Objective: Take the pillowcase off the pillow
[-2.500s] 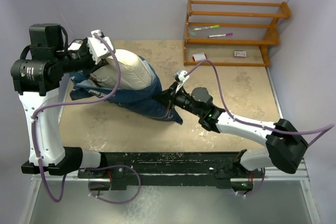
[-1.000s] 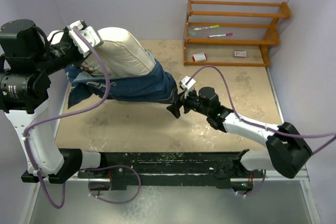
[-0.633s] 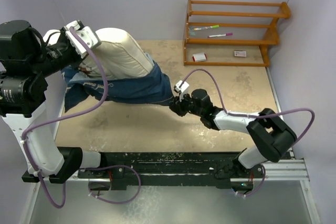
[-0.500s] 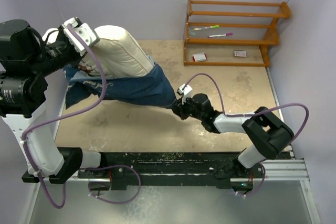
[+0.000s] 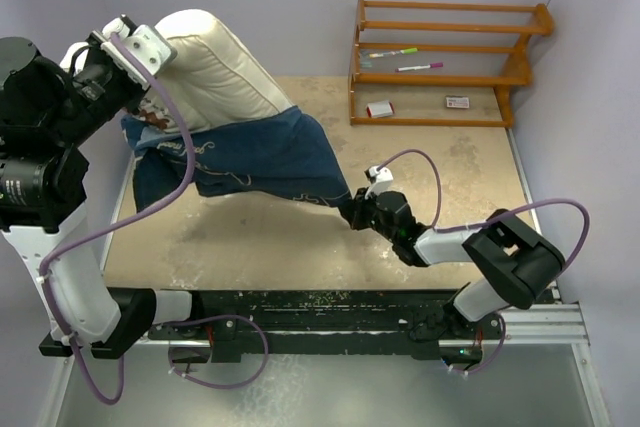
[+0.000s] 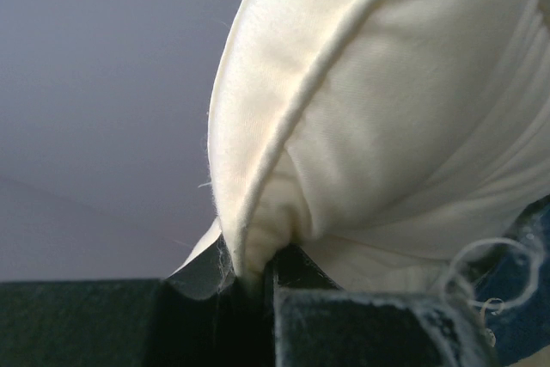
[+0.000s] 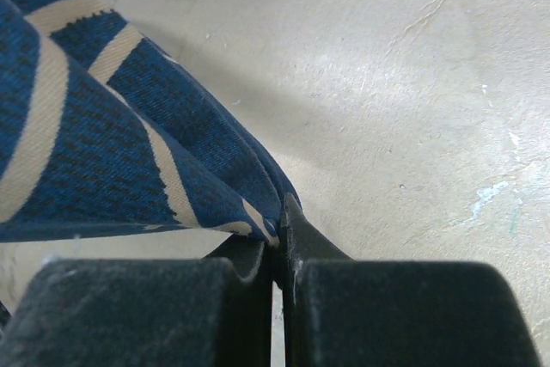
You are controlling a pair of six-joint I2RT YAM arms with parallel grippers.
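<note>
The cream pillow (image 5: pixel 215 65) is lifted at the far left, its upper half bare and its lower half still inside the navy pillowcase (image 5: pixel 262 155). My left gripper (image 5: pixel 130 52) is shut on the pillow's corner seam, which fills the left wrist view (image 6: pixel 378 118). My right gripper (image 5: pixel 357 211) sits low near the table's middle, shut on the pillowcase's lower corner, seen as blue fabric with white lines in the right wrist view (image 7: pixel 129 143). The case hangs stretched between the two grippers.
A wooden shelf rack (image 5: pixel 440 62) stands at the back right with markers (image 5: pixel 420 67) and small cards on it. The beige tabletop (image 5: pixel 450 167) lies under the case. The black rail (image 5: pixel 320 312) runs along the near edge.
My left gripper has raised the pillow higher and to the back left. My right gripper has pulled the case corner down and to the right, and more pillow is bare.
</note>
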